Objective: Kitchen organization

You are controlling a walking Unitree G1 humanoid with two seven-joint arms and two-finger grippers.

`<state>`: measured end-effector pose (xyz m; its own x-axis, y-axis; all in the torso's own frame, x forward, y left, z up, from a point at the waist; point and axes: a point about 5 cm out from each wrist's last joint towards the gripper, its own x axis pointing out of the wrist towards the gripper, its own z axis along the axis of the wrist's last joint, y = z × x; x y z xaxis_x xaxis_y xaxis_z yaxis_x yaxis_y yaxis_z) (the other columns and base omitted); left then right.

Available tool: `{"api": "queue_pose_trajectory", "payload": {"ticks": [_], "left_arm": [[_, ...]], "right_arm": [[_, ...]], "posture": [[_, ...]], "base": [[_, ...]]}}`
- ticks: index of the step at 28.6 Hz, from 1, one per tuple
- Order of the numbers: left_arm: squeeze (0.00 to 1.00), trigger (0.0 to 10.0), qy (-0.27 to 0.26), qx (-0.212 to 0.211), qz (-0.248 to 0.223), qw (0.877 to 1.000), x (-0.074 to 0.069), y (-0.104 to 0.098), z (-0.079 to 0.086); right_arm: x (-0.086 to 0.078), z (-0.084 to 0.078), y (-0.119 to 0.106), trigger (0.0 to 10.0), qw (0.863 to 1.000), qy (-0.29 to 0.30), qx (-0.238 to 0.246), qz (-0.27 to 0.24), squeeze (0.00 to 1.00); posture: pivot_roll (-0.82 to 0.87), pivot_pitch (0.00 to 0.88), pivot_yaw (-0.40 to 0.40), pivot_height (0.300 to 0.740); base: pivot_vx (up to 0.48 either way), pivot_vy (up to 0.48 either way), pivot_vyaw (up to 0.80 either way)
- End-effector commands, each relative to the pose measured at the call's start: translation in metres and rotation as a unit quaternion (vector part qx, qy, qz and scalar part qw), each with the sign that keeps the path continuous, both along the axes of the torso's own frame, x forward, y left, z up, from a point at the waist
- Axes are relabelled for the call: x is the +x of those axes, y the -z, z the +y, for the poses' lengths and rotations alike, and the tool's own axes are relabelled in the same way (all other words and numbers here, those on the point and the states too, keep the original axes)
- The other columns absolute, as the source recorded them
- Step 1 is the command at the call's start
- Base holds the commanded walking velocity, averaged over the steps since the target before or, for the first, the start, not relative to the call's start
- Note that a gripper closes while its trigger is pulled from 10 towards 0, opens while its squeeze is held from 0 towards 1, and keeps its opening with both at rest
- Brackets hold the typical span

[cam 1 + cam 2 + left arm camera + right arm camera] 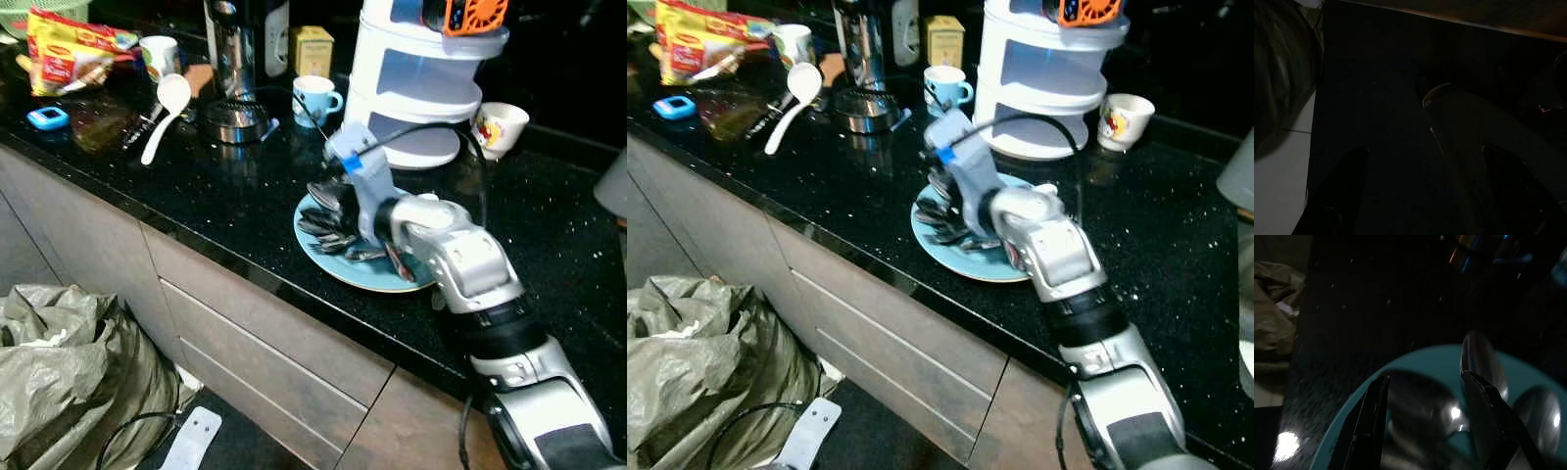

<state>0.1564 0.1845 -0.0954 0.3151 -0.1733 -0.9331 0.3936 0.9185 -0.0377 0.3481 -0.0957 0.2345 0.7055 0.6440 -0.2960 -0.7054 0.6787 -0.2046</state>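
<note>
Right wrist view: the right pincer (1425, 382) hovers released, fingers spread over spoons (1479, 362) piled on the blue plate (377, 274) near the black tabletop's (225, 196) front edge.

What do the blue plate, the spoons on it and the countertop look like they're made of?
The blue plate looks like glazed ceramic or melamine: smooth, evenly coloured, softly shiny. The spoons look like polished metal, probably stainless steel, with bright mirror glints. The countertop looks like polished black granite or similar stone: glossy, speckled, reflecting things. The right gripper is open over the spoons.
</note>
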Motion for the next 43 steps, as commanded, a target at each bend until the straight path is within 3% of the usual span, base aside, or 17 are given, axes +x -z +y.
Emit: {"api": "queue_pose_trajectory", "payload": {"ticks": [1, 6, 8, 13, 19, 22, 26, 35, 43], "left_arm": [[0.0, 10.0, -0.004, 0.004, 0.028, 1.0, -0.013, 0.005, 0.003], [0.0, 10.0, -0.005, 0.003, 0.028, 1.0, -0.013, 0.005, 0.003], [0.0, 10.0, -0.005, 0.002, 0.027, 1.0, -0.013, 0.005, 0.002], [0.0, 10.0, -0.002, 0.002, 0.03, 1.0, -0.014, 0.005, 0.002], [0.0, 10.0, -0.001, 0.001, 0.032, 0.999, -0.015, 0.005, 0.002], [0.0, 10.0, -0.001, 0.0, 0.033, 0.999, -0.015, 0.006, 0.002], [0.0, 10.0, -0.001, -0.001, 0.033, 0.999, -0.016, 0.006, 0.001], [0.0, 10.0, 0.001, -0.001, 0.033, 0.999, -0.015, 0.006, 0.001], [0.0, 10.0, 0.0, -0.001, 0.033, 0.999, -0.015, 0.005, 0.001]], "right_arm": [[0.0, -0.003, -0.001, 10.0, 1.0, 0.004, -0.001, 0.016, 0.0], [0.006, -0.012, 0.01, 10.0, 0.997, 0.047, -0.004, 0.065, 0.0], [0.011, -0.014, 0.01, 10.0, 0.994, 0.076, 0.016, 0.076, 0.0], [0.021, -0.018, 0.004, 10.0, 0.988, 0.108, 0.068, 0.083, 0.0], [0.026, -0.021, 0.001, 10.0, 0.986, 0.122, 0.081, 0.079, 0.0], [0.029, -0.025, 0.001, 10.0, 0.985, 0.136, 0.068, 0.078, 0.0], [0.031, -0.041, 0.012, 10.0, 0.982, 0.158, 0.0, 0.103, 0.0], [0.035, -0.056, 0.0, 10.0, 0.982, 0.162, 0.015, 0.1, 0.0], [0.03, -0.075, -0.002, 10.0, 0.982, 0.13, -0.004, 0.136, 0.0]], "posture": [[-0.03, 0.0, -0.033, 0.74], [-0.03, 0.0, -0.035, 0.74], [-0.03, 0.0, -0.036, 0.74], [-0.03, 0.0, -0.032, 0.74], [-0.03, 0.0, -0.033, 0.74], [-0.03, 0.0, -0.038, 0.74], [-0.03, 0.0, -0.045, 0.74], [-0.03, 0.0, -0.043, 0.74], [-0.04, 0.0, -0.048, 0.74]], "base": [[0.0, 0.0, 0.0], [0.0, 0.0, 0.0], [0.0, 0.0, 0.0], [0.0, 0.0, 0.0], [0.0, 0.0, 0.0], [0.0, 0.0, 0.0], [0.0, 0.0, 0.0], [0.0, 0.0, 0.0], [0.0, 0.0, 0.0]]}}
